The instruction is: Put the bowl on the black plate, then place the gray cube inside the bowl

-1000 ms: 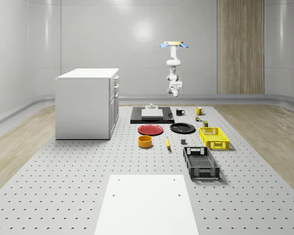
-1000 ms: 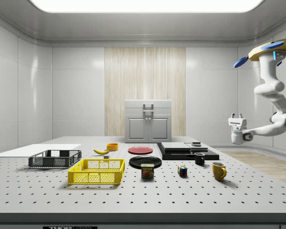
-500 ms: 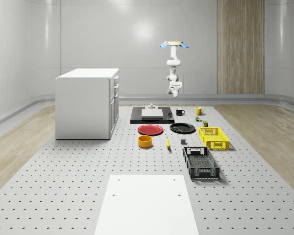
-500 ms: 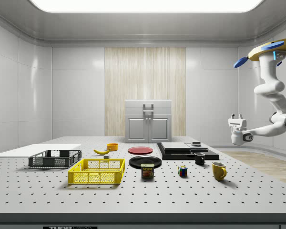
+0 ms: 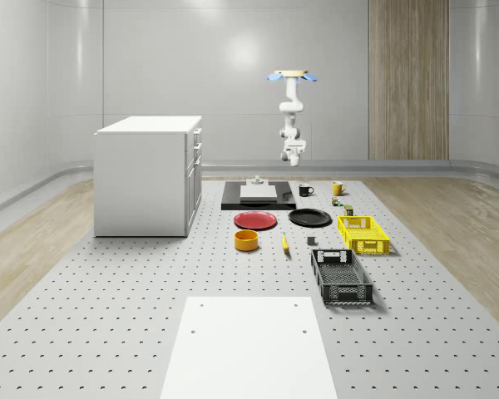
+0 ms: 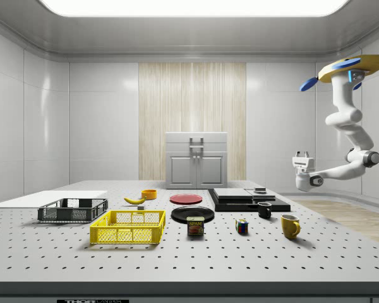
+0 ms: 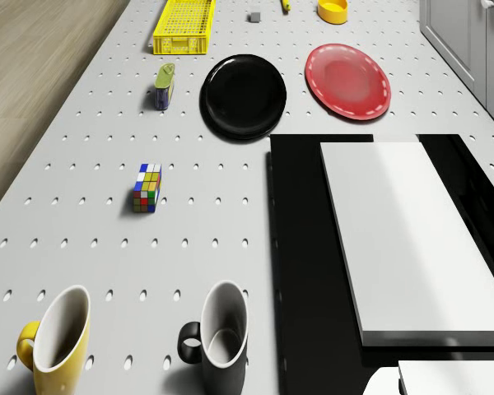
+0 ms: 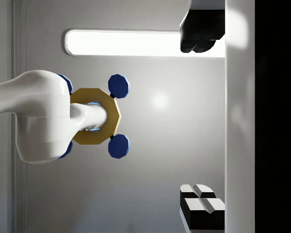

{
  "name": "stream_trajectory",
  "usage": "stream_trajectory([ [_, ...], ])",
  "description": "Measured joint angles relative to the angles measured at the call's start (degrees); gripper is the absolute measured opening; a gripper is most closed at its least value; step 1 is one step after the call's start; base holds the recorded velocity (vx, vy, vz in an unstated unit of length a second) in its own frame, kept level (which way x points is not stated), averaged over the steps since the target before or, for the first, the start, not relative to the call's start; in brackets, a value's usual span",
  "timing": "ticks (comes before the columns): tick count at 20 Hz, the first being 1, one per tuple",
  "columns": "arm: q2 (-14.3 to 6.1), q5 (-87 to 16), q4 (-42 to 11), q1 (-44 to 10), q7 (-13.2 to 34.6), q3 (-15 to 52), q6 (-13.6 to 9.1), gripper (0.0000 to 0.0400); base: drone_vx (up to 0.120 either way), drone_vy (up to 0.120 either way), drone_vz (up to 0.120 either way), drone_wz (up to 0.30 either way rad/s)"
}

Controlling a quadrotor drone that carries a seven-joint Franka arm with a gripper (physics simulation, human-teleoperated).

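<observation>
The drone [image 5: 293, 76] hovers high over the far end of the table, above the black slab and the mugs. Its arm hangs down and bends back up, so the gripper [image 6: 301, 154] points at the ceiling, well above everything on the table. In the wrist view the gripper [image 8: 203, 116] stands open with nothing between its fingers [image 8: 201, 29]. The orange bowl [image 5: 246, 240] sits on the table near the red plate. The black plate [image 5: 309, 218] lies bare beside the red one. The small gray cube [image 5: 311, 242] rests on the table between the black plate and the black crate.
A white cabinet [image 5: 148, 174] stands at the whole-scene view's left. A black slab [image 5: 233, 199] carries a white block. Nearby are a red plate [image 5: 255, 220], banana [image 5: 284, 242], yellow crate [image 5: 363, 233], black crate [image 5: 341, 275], two mugs [image 7: 218, 337], a Rubik's cube [image 7: 147, 187] and a can [image 7: 165, 86].
The drone, with its arm and gripper, has shifted toward the side view's left, over the table's far end, and sunk very slightly. Nothing on the table has moved.
</observation>
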Motion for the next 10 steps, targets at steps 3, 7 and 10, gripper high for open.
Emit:
stream_trajectory([
  [3,-0.09,-0.05,-0.08,-0.02,0.0,0.05,0.13,0.04,0.12,-0.027,0.0,0.0],
  [7,-0.21,-0.19,-0.2,-0.07,0.01,0.16,0.3,0.04,0.12,0.0,0.0,0.0],
  [10,-0.3,-0.38,-0.29,-0.12,0.03,0.3,0.43,0.04,0.12,0.0,0.0,0.0],
])
